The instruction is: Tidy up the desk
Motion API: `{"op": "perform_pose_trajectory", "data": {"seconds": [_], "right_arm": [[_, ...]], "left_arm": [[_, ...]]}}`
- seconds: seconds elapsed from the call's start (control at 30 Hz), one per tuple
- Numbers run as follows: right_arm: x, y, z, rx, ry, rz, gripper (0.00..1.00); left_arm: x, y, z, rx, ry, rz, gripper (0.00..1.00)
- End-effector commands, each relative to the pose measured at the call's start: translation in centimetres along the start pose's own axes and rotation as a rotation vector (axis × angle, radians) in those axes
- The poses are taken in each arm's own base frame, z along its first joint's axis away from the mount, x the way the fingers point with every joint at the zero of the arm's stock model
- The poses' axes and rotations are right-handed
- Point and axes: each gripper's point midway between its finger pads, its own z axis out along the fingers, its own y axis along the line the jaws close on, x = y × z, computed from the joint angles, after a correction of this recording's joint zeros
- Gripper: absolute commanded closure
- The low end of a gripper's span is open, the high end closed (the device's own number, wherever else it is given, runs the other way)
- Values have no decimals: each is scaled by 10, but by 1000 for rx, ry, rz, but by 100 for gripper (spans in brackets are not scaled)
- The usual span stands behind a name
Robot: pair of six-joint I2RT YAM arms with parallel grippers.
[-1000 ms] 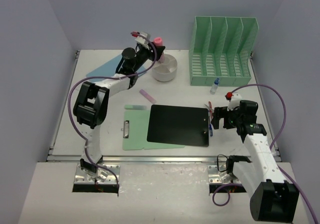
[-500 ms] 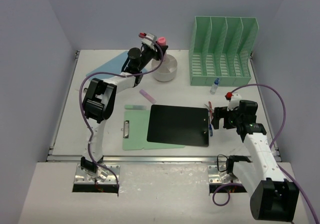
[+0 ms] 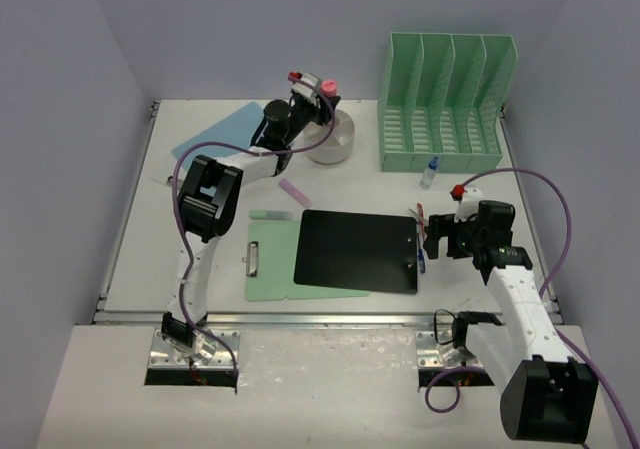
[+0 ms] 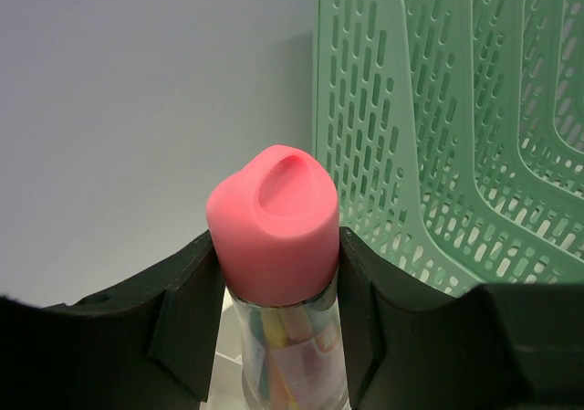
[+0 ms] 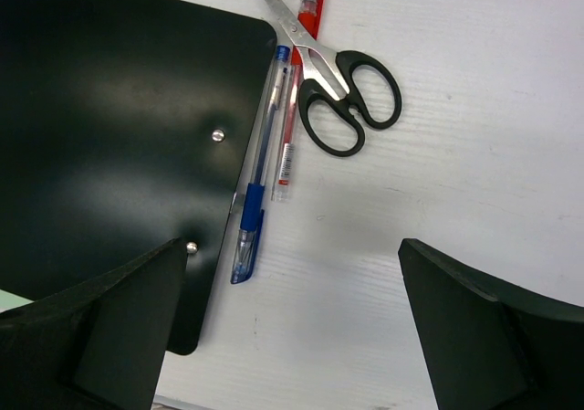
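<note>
Gripping a pink-capped bottle (image 4: 274,223) by the white bowl (image 3: 335,144): left claw (image 3: 318,97), closed on it, at the back of the worktop (image 3: 350,184), which sits between lavender walls (image 3: 60,119). Right claw (image 5: 292,319): open, over scissors (image 5: 342,90) and blue pen (image 5: 258,168) beside black clipboard (image 5: 109,136).

The pink cap (image 4: 274,223) looks like smooth, matt plastic, atop a clear glossy bottle (image 4: 287,360). The slotted file rack (image 4: 438,127) is mint plastic. Beside the clipboard (image 5: 109,127), semi-gloss black with metal rivets, lie scissors (image 5: 318,66) with shiny steel blades and a clear-barrelled pen (image 5: 258,168) on the matt, faintly grained desk (image 5: 474,136).
</note>
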Motion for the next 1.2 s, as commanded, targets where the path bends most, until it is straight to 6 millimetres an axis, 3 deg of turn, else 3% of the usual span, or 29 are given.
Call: {"op": "perform_pose_trajectory", "data": {"seconds": [0.0, 0.2, 0.27, 0.6, 0.77, 1.0, 1.17], "right_arm": [[-12, -4, 1, 17, -44, 7, 1], [-11, -4, 1, 19, -43, 6, 1], [-11, -4, 1, 19, -42, 6, 1], [-12, -5, 1, 24, -45, 8, 1], [-11, -5, 1, 24, -46, 7, 1], [-13, -5, -1, 25, -57, 4, 1], [-15, -5, -2, 24, -62, 5, 1]], "left_arm": [[-46, -4, 14, 10, -141, 56, 100], [-35, -9, 17, 15, -133, 51, 100], [-32, -11, 16, 18, -130, 49, 93], [-24, -10, 12, -16, -131, 42, 87], [-30, -9, 10, -25, -137, 37, 66], [-47, -10, 3, -25, -146, 41, 51], [-76, -9, -4, -35, -173, 56, 34]]}}
